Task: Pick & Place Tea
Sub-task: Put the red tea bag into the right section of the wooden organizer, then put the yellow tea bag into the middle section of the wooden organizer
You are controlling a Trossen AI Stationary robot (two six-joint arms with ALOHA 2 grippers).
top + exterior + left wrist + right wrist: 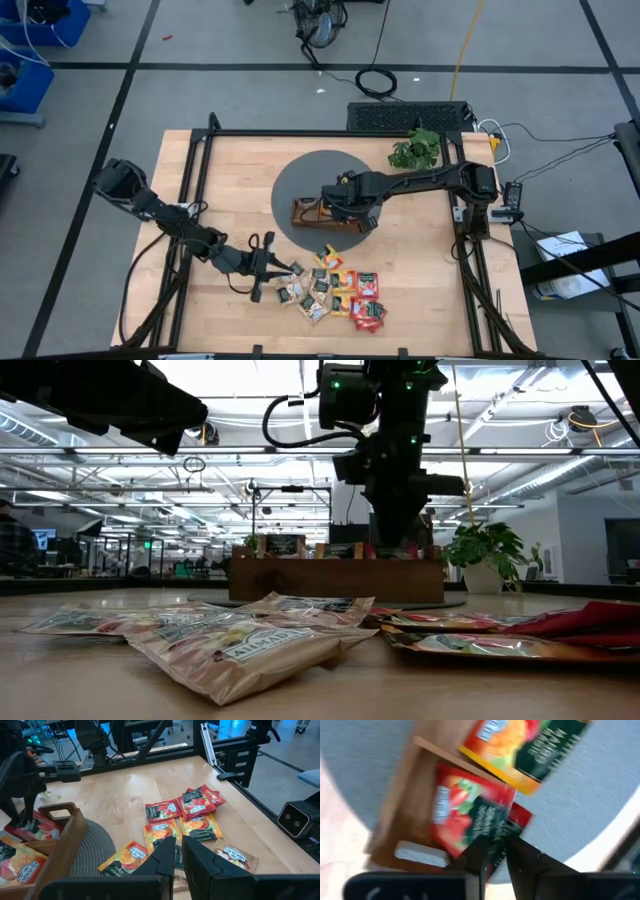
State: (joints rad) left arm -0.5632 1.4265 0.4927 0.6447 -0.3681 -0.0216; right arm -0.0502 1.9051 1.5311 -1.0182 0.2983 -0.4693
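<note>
The right gripper (335,207) reaches down into the brown wooden tray (303,213), fingers slightly parted around a red foil tea sachet (465,815), perhaps just touching it. The left gripper (272,262) hovers low, nearly closed and empty, beside the loose sachets (335,292) scattered on the table.

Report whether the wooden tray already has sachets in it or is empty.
Not empty. The brown wooden compartment tray on the grey round mat holds a red strawberry sachet and an orange-yellow sachet.
</note>
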